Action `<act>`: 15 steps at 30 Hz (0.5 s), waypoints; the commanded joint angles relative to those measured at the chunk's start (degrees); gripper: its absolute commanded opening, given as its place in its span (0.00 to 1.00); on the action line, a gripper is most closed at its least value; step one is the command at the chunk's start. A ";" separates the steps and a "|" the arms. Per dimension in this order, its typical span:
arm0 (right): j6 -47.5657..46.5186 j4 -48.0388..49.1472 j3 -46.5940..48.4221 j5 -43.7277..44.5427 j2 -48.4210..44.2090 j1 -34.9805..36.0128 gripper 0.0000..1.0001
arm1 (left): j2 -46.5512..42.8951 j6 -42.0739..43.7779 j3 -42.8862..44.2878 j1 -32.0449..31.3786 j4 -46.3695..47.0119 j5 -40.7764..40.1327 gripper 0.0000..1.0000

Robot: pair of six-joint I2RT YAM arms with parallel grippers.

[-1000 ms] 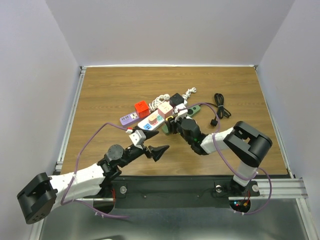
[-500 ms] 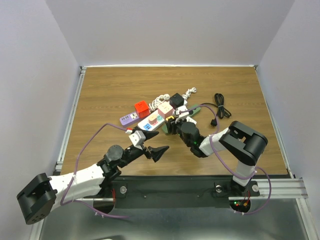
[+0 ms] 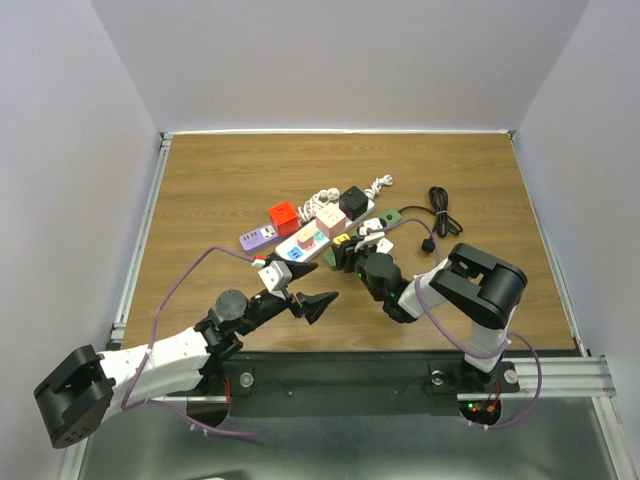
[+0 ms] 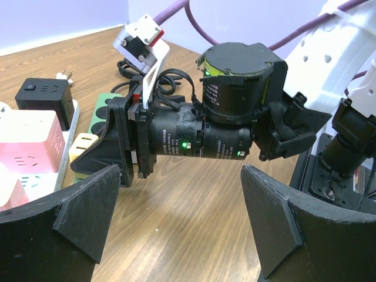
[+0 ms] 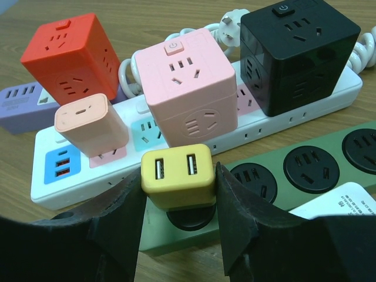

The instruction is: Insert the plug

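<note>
My right gripper (image 5: 179, 200) is shut on a yellow two-port USB plug (image 5: 178, 174), which sits over the end socket of a green power strip (image 5: 294, 176). In the top view the right gripper (image 3: 347, 250) is at the strip's near end (image 3: 385, 222). My left gripper (image 4: 176, 205) is open and empty, held over bare wood in front of the right arm's wrist (image 4: 205, 129); in the top view the left gripper (image 3: 308, 292) is left of the right gripper.
A white power strip (image 5: 305, 103) holds a pink cube (image 5: 191, 79), a black cube (image 5: 299, 50) and a peach adapter (image 5: 91, 123). A red cube (image 5: 67, 56) and a purple USB block (image 5: 17, 103) lie behind. A black cable (image 3: 440, 212) lies at the right.
The right arm's elbow has moved left while its gripper stays at the green strip with the yellow plug. The left arm has not moved.
</note>
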 commanded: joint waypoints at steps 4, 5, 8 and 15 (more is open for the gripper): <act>7.13 -28.56 -7.26 -6.99 8.79 5.16 0.01 | -0.16 0.70 0.39 0.03 3.45 -0.37 0.94; 7.13 -28.47 -7.26 -7.07 8.96 5.33 0.00 | -0.25 0.62 0.39 0.03 3.45 -0.28 0.94; 7.48 -28.56 -7.78 -6.81 9.49 5.60 0.00 | -0.25 0.61 0.39 0.03 3.45 -0.28 0.94; 8.71 -28.65 -8.22 -6.81 10.98 6.21 0.00 | -0.08 0.70 0.48 0.03 3.36 -0.46 0.94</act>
